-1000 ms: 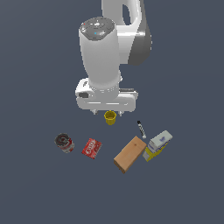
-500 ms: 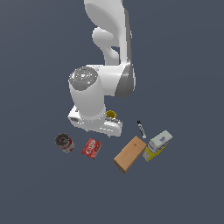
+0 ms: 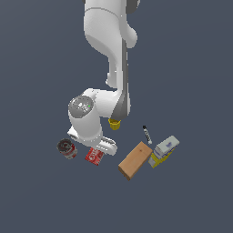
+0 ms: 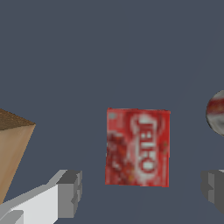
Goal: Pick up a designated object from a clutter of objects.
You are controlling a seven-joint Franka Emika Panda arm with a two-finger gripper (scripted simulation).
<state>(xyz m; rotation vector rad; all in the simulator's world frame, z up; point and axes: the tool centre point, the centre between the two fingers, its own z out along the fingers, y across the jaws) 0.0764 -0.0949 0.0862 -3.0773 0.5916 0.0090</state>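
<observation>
The red box (image 3: 94, 156) with white lettering lies flat on the dark floor; in the wrist view it (image 4: 137, 147) sits between and just beyond my fingertips. My gripper (image 4: 141, 192) is open and empty, with one finger (image 4: 70, 192) on either side of the box, above it. In the exterior view the arm's hand (image 3: 93, 139) hangs right over the box and hides part of it. The clutter lies around it: red-grey can (image 3: 67, 148), tan box (image 3: 135, 160), yellow cup (image 3: 114, 124), marker (image 3: 146, 134), white-yellow carton (image 3: 164, 150).
In the wrist view the tan box (image 4: 13, 148) is close on one side and the can (image 4: 215, 111) on the other side of the red box. The floor is a plain dark grey surface.
The arm has swung down and toward the exterior view's left, from above the yellow cup to over the red box. No object has moved.
</observation>
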